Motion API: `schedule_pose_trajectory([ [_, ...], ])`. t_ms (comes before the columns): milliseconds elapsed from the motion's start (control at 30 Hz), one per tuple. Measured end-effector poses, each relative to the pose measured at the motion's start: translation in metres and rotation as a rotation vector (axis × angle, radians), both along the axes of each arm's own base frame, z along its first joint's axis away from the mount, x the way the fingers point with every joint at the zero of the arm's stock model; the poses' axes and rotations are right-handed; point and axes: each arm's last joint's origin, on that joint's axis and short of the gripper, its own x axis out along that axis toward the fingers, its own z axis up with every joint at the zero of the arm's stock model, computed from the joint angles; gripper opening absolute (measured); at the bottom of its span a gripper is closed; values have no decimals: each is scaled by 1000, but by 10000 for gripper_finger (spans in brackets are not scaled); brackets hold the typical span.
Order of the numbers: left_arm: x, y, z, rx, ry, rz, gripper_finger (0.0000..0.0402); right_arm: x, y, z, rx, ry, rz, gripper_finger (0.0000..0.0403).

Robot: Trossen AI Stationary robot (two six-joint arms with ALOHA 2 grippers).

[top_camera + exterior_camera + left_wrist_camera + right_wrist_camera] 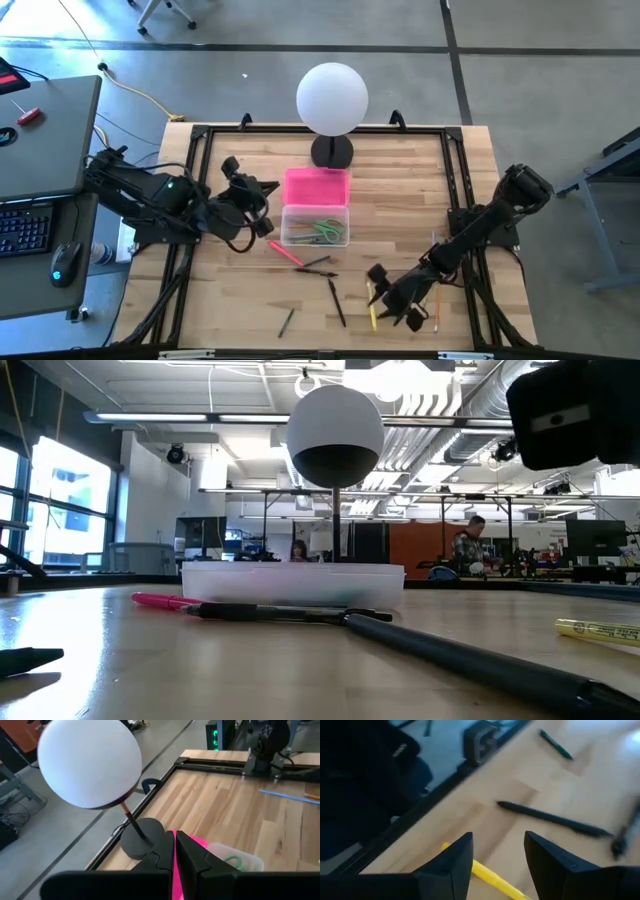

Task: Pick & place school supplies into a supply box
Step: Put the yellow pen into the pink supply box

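Two fingers apart, right gripper (392,303) over the yellow pen (492,876) near the table's (480,330) front edge, a little right of the middle.
Judgement: centre on the pen, descend square, then clamp. Box (315,224) sits mid-table, lid (316,187) off behind it. Left gripper (175,857), fingers together, waits beside the box.
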Motion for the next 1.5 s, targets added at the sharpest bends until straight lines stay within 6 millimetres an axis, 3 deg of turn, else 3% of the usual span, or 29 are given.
schedule_pose_trajectory([
  [300, 0, 0, 1, -19, -19, 8, 46, 9, -10, -5, 15, 14, 209, 156],
  [667, -1, 0, 1, -25, -22, 12, 46, 27, -15, -51, -65, 9, 335, 156],
  [1000, 0, 0, 0, -34, -14, -3, 46, 30, -13, -90, -91, 29, 403, 140],
  [1133, 0, 0, 0, -37, -13, -6, 46, 35, -15, -90, -82, 5, 348, 101],
  [1300, 0, 0, 0, -38, -13, -7, 46, 41, -18, -86, -8, 5, 263, 22],
  [1433, 0, 0, 0, -40, -16, -8, 46, 46, -19, -72, -29, -96, 162, 28],
  [1500, 0, -1, 1, -42, -21, -8, 46, 50, -22, -54, -88, -205, 66, 42],
])
